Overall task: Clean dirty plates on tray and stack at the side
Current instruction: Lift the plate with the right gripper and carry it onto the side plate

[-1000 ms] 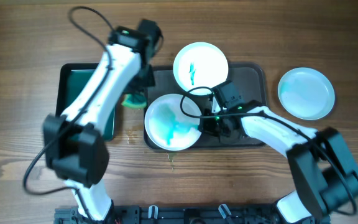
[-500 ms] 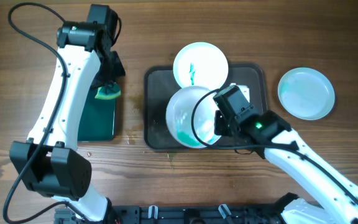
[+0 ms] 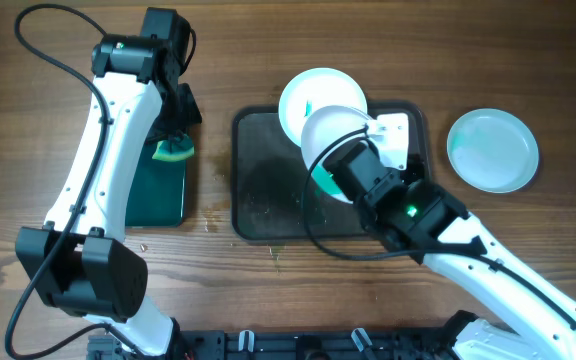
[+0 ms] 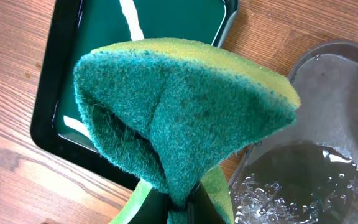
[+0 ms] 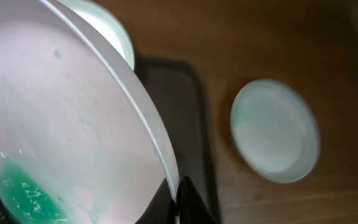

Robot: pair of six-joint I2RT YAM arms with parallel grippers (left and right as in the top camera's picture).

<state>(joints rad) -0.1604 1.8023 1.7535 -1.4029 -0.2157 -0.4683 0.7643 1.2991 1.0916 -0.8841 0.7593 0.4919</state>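
My right gripper (image 3: 353, 160) is shut on the rim of a white plate (image 3: 330, 135) with a teal smear and holds it tilted above the dark tray (image 3: 268, 190). In the right wrist view this plate (image 5: 61, 118) fills the left side, its rim pinched between my fingers (image 5: 180, 193). A second smeared plate (image 3: 313, 92) lies at the tray's far edge. A faintly smeared plate (image 3: 492, 149) rests on the table to the right, also in the right wrist view (image 5: 275, 138). My left gripper (image 3: 173, 128) is shut on a green-yellow sponge (image 4: 179, 118) over the small black tray (image 4: 104, 37).
The small black tray with green inside (image 3: 158, 195) sits left of the dark tray. The dark tray's wet surface (image 4: 316, 174) shows water droplets. Wooden table all around.
My right gripper has lifted the smeared plate off the tray and carried it up and toward the right. The left arm with the sponge moved left over the black tray, then held still.
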